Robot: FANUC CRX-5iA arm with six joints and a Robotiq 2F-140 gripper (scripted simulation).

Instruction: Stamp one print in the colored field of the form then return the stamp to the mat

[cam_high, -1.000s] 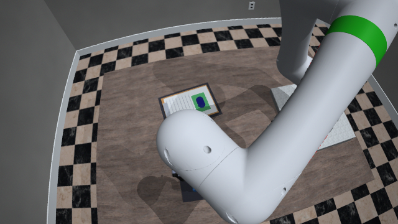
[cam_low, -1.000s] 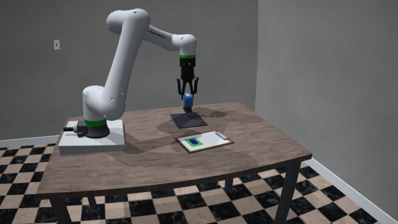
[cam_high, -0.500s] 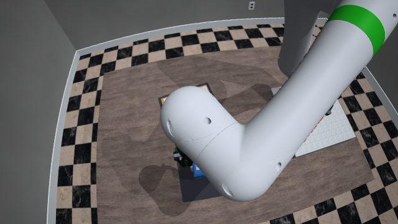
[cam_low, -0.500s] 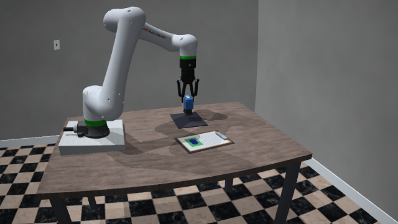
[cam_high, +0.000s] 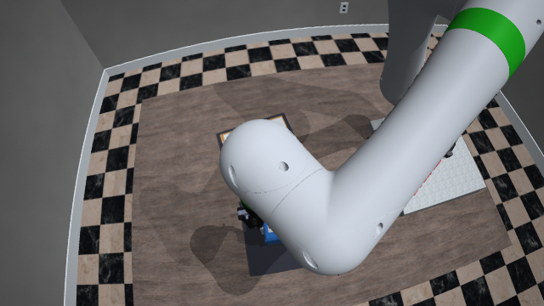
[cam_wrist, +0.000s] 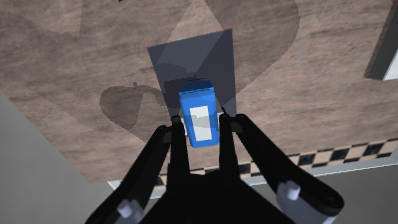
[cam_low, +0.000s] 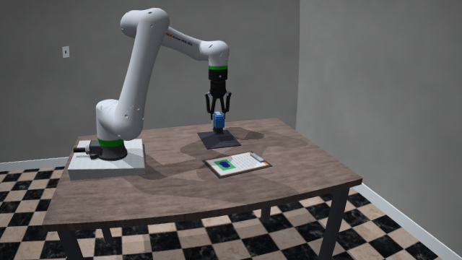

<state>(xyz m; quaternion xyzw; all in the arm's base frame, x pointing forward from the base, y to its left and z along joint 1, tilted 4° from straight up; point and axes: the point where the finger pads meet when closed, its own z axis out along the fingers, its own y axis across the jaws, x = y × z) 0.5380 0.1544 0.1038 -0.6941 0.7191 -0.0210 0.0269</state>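
Note:
The blue stamp (cam_low: 218, 120) is upright between the black fingers of my gripper (cam_low: 218, 108), which is shut on it. It hangs over the dark mat (cam_low: 219, 139), close to it; I cannot tell if it touches. In the wrist view the stamp (cam_wrist: 200, 117) sits between the fingertips, over one end of the mat (cam_wrist: 195, 65). The form (cam_low: 236, 164) lies on a clipboard nearer the table's front. Its green field (cam_low: 224, 165) bears a dark blue mark. In the overhead view the arm hides most of the stamp (cam_high: 269, 233) and the form.
The robot's white base plate (cam_low: 106, 164) stands at the table's left side. The clipboard's edge (cam_wrist: 387, 45) shows at the right of the wrist view. The table's edge lies close behind the mat in the wrist view.

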